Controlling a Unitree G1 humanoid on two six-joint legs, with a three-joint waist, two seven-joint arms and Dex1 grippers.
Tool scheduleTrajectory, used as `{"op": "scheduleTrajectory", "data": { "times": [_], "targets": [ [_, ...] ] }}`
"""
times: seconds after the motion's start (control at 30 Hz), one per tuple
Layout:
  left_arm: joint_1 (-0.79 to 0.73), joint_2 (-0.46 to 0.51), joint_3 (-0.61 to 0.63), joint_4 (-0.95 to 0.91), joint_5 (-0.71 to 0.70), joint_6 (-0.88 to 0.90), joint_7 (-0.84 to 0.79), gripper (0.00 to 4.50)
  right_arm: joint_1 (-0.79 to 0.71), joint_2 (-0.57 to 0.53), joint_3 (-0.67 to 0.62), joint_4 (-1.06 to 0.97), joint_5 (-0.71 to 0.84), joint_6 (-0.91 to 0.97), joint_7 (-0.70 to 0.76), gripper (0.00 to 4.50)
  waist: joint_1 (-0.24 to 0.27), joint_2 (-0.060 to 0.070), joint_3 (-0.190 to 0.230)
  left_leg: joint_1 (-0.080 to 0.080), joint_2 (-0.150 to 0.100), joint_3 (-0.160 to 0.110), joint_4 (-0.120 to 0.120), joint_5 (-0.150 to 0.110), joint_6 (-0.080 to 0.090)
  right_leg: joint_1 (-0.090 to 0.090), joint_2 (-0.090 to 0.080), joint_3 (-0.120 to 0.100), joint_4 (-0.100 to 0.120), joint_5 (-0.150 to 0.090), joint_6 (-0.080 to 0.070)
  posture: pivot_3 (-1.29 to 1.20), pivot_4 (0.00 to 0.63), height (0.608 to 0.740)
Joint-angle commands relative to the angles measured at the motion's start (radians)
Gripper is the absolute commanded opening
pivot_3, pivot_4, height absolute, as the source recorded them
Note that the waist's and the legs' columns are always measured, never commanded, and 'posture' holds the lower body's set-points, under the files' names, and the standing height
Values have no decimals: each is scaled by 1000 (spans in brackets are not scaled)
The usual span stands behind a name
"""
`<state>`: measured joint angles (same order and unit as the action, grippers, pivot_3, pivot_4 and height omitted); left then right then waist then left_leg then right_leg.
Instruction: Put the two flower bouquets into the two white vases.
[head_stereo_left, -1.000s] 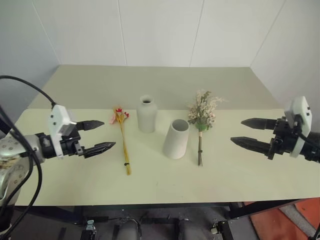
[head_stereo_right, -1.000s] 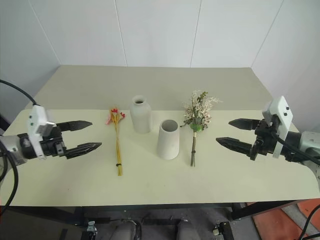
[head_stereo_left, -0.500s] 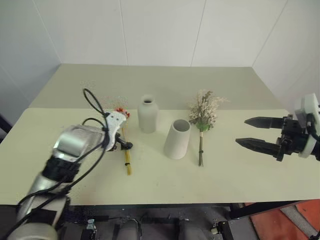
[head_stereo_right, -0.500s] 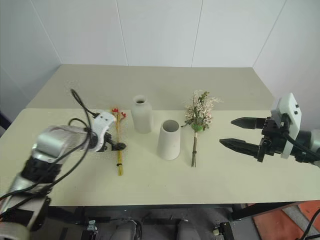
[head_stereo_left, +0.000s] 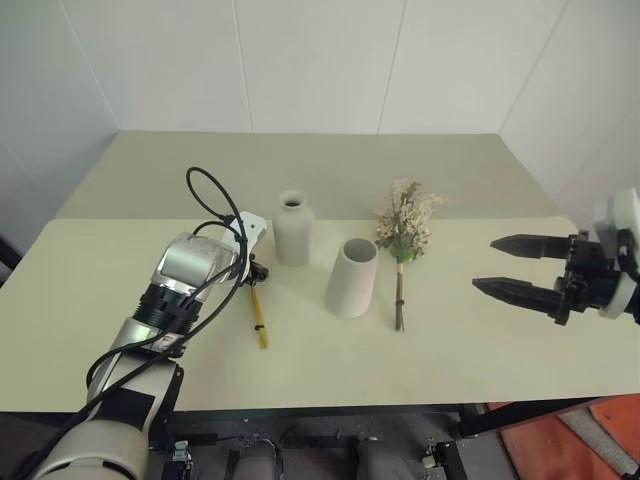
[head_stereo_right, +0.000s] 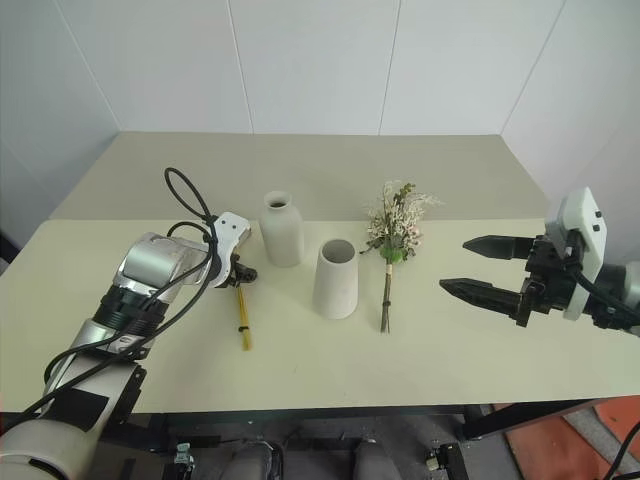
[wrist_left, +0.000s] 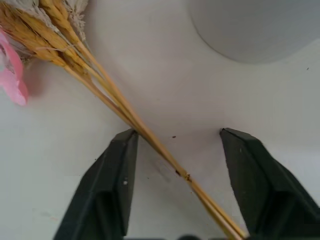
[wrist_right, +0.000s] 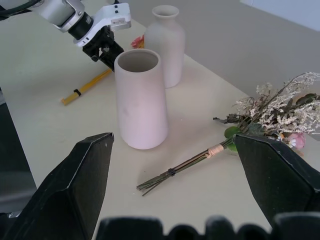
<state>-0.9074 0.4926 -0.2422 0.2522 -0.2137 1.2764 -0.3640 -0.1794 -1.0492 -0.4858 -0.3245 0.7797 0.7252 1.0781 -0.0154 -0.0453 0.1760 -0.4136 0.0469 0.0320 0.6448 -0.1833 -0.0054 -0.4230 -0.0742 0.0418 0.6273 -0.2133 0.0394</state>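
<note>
Two vases (head_stereo_left: 293, 228) (head_stereo_left: 352, 278) and two bouquets (head_stereo_left: 256, 310) (head_stereo_left: 403, 235) lie on the table (head_stereo_left: 450, 350) in the eye views. Left wrist view: left gripper (wrist_left: 175, 142) spread, one finger (wrist_left: 117, 172) touching the yellow stalks (wrist_left: 105, 90) between. Right wrist view: right gripper (wrist_right: 172, 145) wide, leafy bouquet (wrist_right: 260, 117) ahead, apart.

A pale green table (head_stereo_left: 450, 370) stands against white panelled walls (head_stereo_left: 320, 60), with a seam (head_stereo_left: 120, 218) crossing it side to side and red floor (head_stereo_left: 590, 440) past its near right corner.
</note>
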Motion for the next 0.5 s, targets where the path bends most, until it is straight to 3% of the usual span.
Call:
{"op": "scheduleTrajectory", "data": {
  "times": [0.03, 0.2, 0.3, 0.5],
  "targets": [
    [1, 28, 20, 30, 45, -5, 17, 1593, 0, -3, -39, -15, 13, -17, 1, 4500, -3, 0, 0, 0, 0, 0, 0, 0, 0, 0, 0, 0, 0, 0, 0, 0, 150, 740],
    [-1, 60, 58, 25, 74, -23, 33, 14, -5, -1, -31, -7, 12, -22, 5, 4500, -6, 0, 0, -1, 0, 0, 0, 0, 0, -1, 0, 0, 0, 0, 0, 0, 150, 740],
    [10, 75, 96, 9, 95, -72, 58, 14, -3, -1, -32, -5, 12, -23, 8, 4500, -3, 0, 0, -1, 0, 0, 0, 0, 0, -1, 0, 0, 0, 0, 0, 0, 150, 740],
    [91, 57, 267, -85, 124, -577, 149, 14, 4, 4, -30, -3, 8, -24, 11, 4500, 5, -1, 0, -2, 0, 0, 0, 0, 0, -1, -1, 0, -1, 3, -4, 0, 150, 740]
  ]
}}
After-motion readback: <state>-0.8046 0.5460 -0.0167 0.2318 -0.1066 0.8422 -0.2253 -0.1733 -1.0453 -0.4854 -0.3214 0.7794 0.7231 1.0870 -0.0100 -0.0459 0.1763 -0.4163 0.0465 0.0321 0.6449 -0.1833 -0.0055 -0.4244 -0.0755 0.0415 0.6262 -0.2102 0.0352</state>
